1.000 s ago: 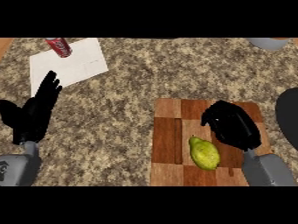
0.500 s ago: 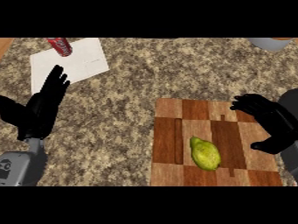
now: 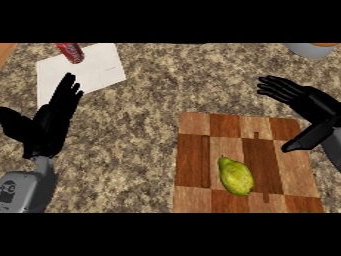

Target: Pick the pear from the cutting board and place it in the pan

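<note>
A yellow-green pear (image 3: pixel 236 176) lies on its side on the wooden cutting board (image 3: pixel 202 150), near the board's front middle. My right hand (image 3: pixel 309 106) hovers open past the board's far right corner, fingers spread toward the left and thumb pointing down over the board. It is well apart from the pear and holds nothing. At the left, my left hand (image 3: pixel 49 125) rests open over the counter with fingers up. No pan is visible; my right forearm fills the right edge.
A white sheet (image 3: pixel 92 72) lies at the far left with a red can (image 3: pixel 71 52) on its far edge. A grey bowl (image 3: pixel 309 50) sits at the far right corner. Speckled counter (image 3: pixel 151 115) spreads between my left hand and the board.
My right hand has moved from just above the pear to the right and farther back, opening its fingers. The pear has stayed in place. The left hand has risen slightly.
</note>
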You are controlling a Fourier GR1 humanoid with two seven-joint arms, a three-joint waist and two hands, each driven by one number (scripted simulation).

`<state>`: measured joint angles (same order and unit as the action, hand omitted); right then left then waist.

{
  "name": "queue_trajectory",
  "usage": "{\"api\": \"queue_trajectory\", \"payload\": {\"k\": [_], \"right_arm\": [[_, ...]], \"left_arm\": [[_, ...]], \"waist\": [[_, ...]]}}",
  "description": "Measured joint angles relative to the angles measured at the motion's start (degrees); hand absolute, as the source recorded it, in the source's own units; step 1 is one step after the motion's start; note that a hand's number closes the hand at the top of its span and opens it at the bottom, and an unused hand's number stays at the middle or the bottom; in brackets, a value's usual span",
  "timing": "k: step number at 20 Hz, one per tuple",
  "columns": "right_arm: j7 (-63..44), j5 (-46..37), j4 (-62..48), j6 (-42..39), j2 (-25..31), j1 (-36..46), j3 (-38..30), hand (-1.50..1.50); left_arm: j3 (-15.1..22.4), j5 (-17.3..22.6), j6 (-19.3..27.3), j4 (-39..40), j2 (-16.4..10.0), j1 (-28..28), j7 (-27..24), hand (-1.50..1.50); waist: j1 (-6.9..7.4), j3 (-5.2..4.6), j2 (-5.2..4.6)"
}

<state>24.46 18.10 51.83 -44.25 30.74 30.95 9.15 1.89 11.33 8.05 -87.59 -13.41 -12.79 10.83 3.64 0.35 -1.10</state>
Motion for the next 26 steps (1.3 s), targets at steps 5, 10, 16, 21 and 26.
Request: {"api": "queue_trajectory", "payload": {"k": [5,10,16,21,26], "right_arm": [[3.40,-8.56,1.10,2.35,0.21,3.75,5.39,-1.50],[5.58,-16.02,4.58,2.79,2.35,5.89,13.46,-1.50],[12.06,-22.61,7.36,6.77,5.41,5.62,21.93,-1.50],[19.37,-28.78,7.23,13.57,8.13,5.89,27.43,-1.50],[23.39,-32.33,4.36,17.94,9.04,8.03,29.72,-1.50]], "left_arm": [[-0.35,0.10,-0.24,0.05,-0.33,-0.39,0.61,0.00],[0.19,-0.45,-0.04,-0.15,0.13,0.04,0.37,0.00],[-0.62,-0.43,-0.02,-0.44,-0.34,0.40,0.46,0.00],[-1.15,-0.24,0.24,-1.27,-0.29,0.81,1.21,0.00],[-2.43,0.31,-0.94,-2.06,-1.33,2.17,1.20,0.00]], "waist": [[-0.01,-0.05,0.02],[-0.03,-0.09,0.04],[-0.69,-0.12,0.18],[-1.37,-0.18,0.43],[-1.98,-0.26,0.69]]}}
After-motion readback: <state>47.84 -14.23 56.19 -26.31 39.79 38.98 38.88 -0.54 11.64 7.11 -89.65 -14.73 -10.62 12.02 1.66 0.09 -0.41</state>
